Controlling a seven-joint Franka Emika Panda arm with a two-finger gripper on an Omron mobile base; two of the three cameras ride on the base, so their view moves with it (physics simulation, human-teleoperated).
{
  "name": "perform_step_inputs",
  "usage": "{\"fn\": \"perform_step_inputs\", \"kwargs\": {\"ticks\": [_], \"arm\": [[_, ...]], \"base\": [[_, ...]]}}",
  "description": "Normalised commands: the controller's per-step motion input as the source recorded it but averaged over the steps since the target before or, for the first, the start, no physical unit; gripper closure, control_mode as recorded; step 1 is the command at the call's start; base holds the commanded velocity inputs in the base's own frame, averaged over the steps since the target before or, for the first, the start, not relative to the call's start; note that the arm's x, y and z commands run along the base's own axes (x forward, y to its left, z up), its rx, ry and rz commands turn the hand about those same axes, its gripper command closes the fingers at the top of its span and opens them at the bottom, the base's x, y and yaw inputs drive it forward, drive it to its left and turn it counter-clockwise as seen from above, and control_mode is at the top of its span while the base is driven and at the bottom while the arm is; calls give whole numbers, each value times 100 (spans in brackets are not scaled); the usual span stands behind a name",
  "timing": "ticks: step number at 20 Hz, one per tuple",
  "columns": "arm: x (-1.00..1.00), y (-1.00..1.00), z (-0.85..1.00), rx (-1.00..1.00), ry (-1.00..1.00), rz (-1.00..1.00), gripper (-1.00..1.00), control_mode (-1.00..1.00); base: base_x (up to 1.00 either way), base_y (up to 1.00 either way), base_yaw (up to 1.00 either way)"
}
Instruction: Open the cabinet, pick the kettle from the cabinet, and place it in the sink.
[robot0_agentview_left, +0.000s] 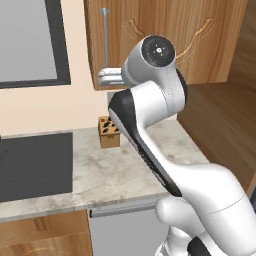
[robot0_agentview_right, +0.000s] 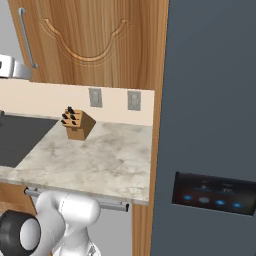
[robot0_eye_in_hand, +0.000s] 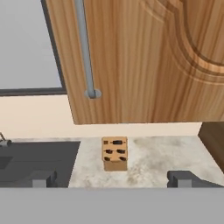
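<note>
Above the gripper (robot0_eye_in_hand: 112, 178) (jaws wide, empty), shut cabinet (robot0_eye_in_hand: 144, 65), handle (robot0_eye_in_hand: 84, 48) upper left.

open air between the wide-open hand (robot0_eye_in_hand: 112, 177) and the shut cabinet (robot0_eye_in_hand: 144, 61), its bar handle (robot0_eye_in_hand: 84, 48) unblocked. below, only a knife block (robot0_eye_in_hand: 114, 153) interrupts the worktop (robot0_eye_in_hand: 148, 159) beside the sink (robot0_eye_in_hand: 35, 159).

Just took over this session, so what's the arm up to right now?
The arm is raised toward the wooden wall cabinet, whose door is shut. The gripper is open and empty, facing the door's vertical silver handle without touching it. Below on the marble counter stands a knife block, with the black sink to its left. No kettle can be seen while the door is closed, so opening it is the first step to do.
</note>
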Motion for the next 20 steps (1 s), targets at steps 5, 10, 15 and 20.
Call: {"fn": "perform_step_inputs", "kwargs": {"ticks": [5, 10, 15, 20], "arm": [[25, 10, 14, 0, -1, 1, -100, -100], [25, 5, 7, 0, -7, 7, -100, -100], [26, 1, 5, 0, -14, 10, -100, -100], [22, 1, 9, 0, -8, 6, -100, -100]], "base": [[0, 0, 0], [0, 0, 0], [0, 0, 0], [0, 0, 0]]}}
